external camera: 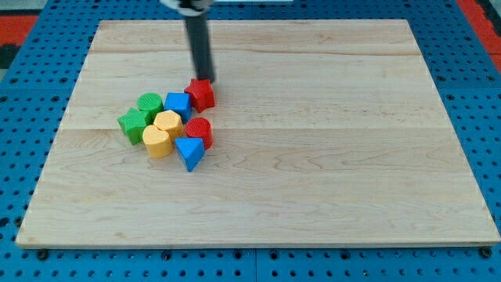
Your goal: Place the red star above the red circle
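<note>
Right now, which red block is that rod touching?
The red star: my tip rests at its upper edge. The red circle lies lower, apart.

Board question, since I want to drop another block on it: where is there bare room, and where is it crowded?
The wooden board is bare across its right half, along the bottom edge and at the top left corner. The crowd sits left of centre: red star, red circle, blue cube, blue triangle, two yellow and two green blocks. My tip touches the star's upper edge.

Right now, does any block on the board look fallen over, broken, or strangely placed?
Nothing stands out. All blocks sit flat in one tight cluster at the view's left. My tip is at the upper right edge of the red star, which lies above the red circle, beside the blue cube.
</note>
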{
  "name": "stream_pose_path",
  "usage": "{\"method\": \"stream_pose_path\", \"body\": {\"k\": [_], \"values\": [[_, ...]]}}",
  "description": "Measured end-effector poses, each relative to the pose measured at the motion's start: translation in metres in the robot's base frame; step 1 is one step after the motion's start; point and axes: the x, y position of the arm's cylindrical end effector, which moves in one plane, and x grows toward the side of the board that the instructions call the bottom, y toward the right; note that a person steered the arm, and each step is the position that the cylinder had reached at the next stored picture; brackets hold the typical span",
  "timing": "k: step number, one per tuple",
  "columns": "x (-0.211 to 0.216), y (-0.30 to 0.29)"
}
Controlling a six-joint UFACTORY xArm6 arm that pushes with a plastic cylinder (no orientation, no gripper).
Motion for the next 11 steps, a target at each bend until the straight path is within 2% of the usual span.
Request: {"method": "stream_pose_path", "body": {"k": [1,2,3,4,6,7,8,9,10,11], "values": [[0.008,0.031],[0.016,0.026],[-0.037,0.005],[-0.002,-0.019],[0.069,0.023],[0.077,0.028],[0.02,0.054],[0.001,-0.017],[0.053,-0.028],[0.071,-0.034]]}}
